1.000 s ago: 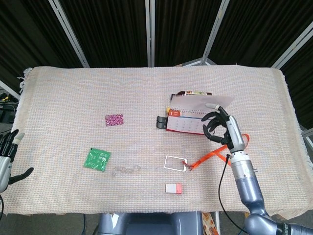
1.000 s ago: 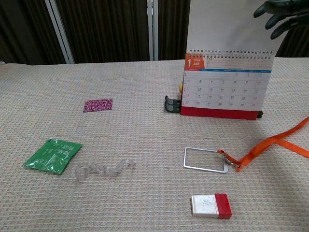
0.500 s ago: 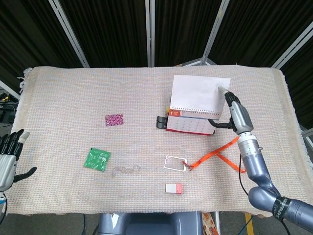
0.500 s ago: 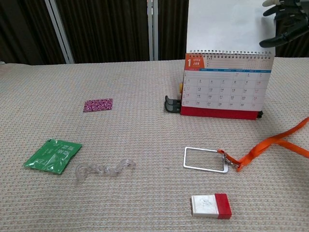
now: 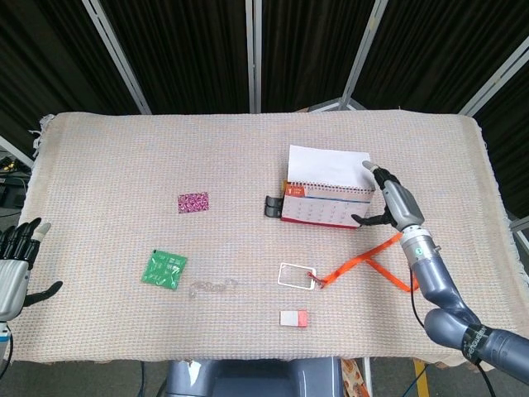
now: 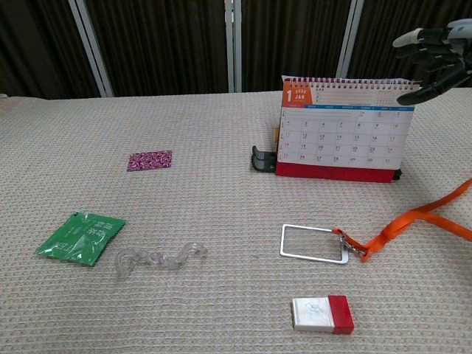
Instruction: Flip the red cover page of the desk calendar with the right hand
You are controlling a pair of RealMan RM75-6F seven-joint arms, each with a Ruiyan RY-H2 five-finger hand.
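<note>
Right hand (image 5: 393, 204) grasps nothing, fingers spread; chest view cuts it off. Desk calendar (image 6: 341, 127) just left of it, cover page (image 5: 329, 166) folded behind. Left hand (image 5: 15, 266) released, at table edge (image 5: 50, 351).

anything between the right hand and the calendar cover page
Nothing visible does. The right hand hangs open just beside the upper right corner of the calendar, whose cover page already lies flipped over the back. The orange lanyard lies on the cloth nearer the robot, out of the way.

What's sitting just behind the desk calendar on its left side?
A black clip-like object pokes out beside the desk calendar, with a yellow bit behind. The calendar covers the rest.
</note>
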